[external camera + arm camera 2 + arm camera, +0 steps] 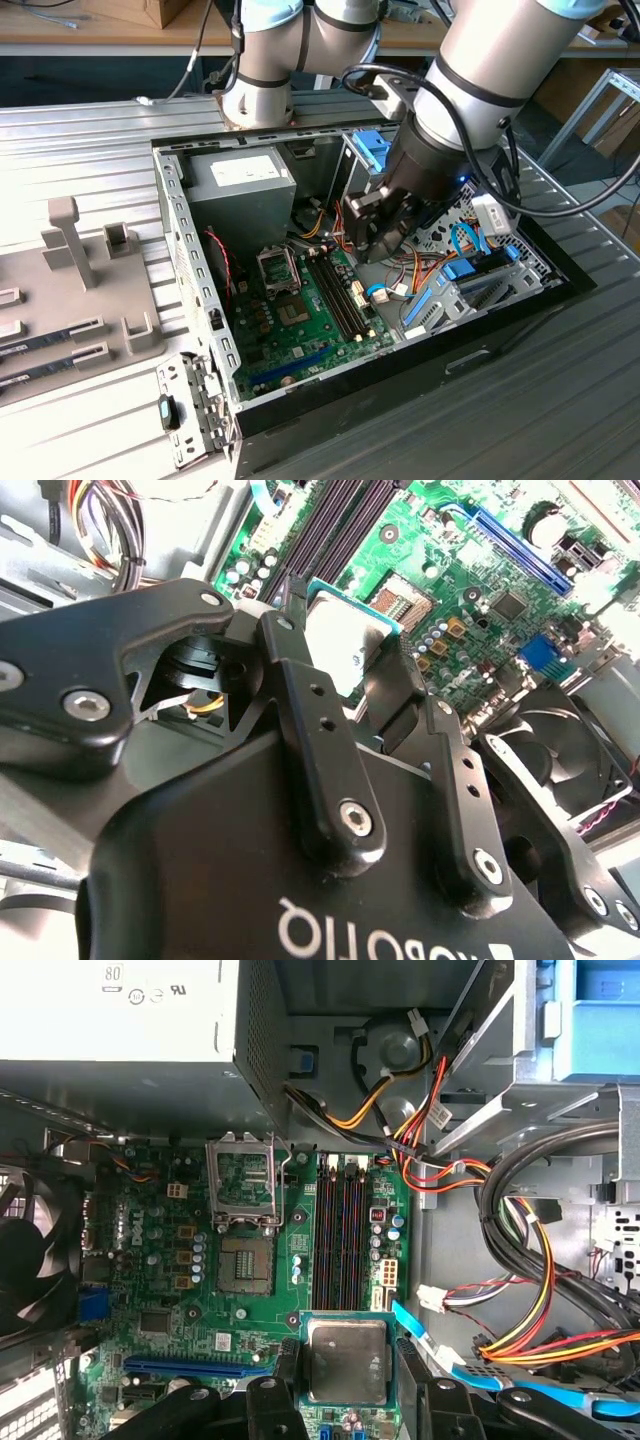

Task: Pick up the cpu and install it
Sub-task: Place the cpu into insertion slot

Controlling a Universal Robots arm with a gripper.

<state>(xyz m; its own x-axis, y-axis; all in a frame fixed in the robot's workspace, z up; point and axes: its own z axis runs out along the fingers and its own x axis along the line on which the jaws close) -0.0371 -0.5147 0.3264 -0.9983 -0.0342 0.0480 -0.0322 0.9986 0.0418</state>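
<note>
The cpu [346, 1358], a flat silver-grey square with a thin green rim, hangs between the black fingers [411, 1362] of my gripper [347, 1372], which is shut on its two opposite edges. In the second wrist view the cpu [335, 640] shows between the same fingers [292, 660]. It hovers above the green motherboard [150, 1260], beside the end of the memory slots [340, 1230]. The open socket [245, 1265] with its raised metal lid [243, 1185] lies a short way off. In the exterior view my gripper [378, 238] is inside the computer case, above the memory slots [335, 290] and to the exterior view's right of the socket [293, 312].
The grey power supply [238, 190] fills the case's back corner. Bundles of coloured cables [520, 1260] and a blue drive bay [372, 150] crowd one side. A black fan [30, 1260] sits by the board. A grey fixture tray [70, 290] lies outside at the exterior view's left.
</note>
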